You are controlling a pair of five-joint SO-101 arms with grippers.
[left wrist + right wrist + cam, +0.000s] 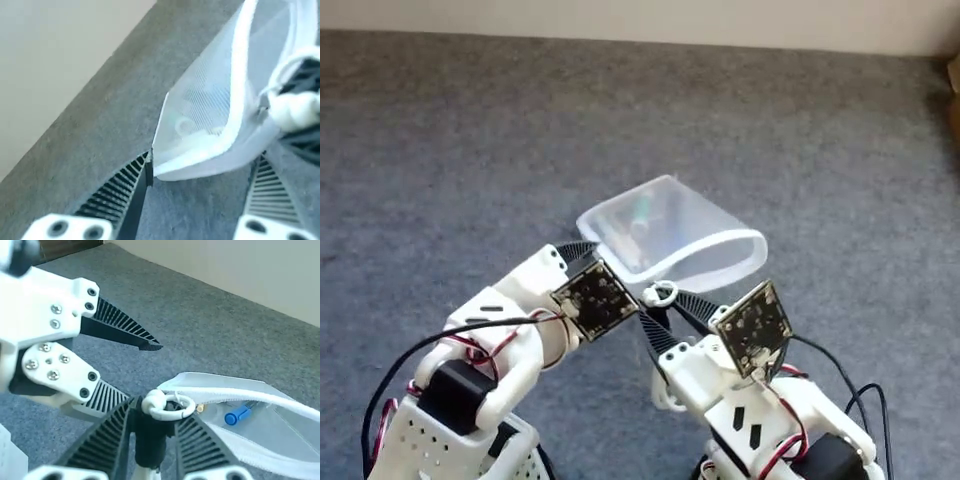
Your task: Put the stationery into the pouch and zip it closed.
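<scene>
A translucent zip pouch [672,236] lies open on the grey carpet, its mouth toward the arms. Inside it are a blue pen [238,414] and other pale stationery [192,126]. My right gripper [155,416] is shut on the white ring zip pull [169,407] at the pouch's near end; from above the ring [661,293] sits between the two arms. My left gripper [205,167] stands open astride the pouch's [215,100] closed corner, one fingertip [148,165] touching its edge. The right wrist view shows the left gripper [145,372] wide open beside the pull.
Grey carpet [470,150] stretches all around the pouch, with a pale wall strip [620,18] at the far side. The two arms' bodies and cables [470,380] crowd the near edge.
</scene>
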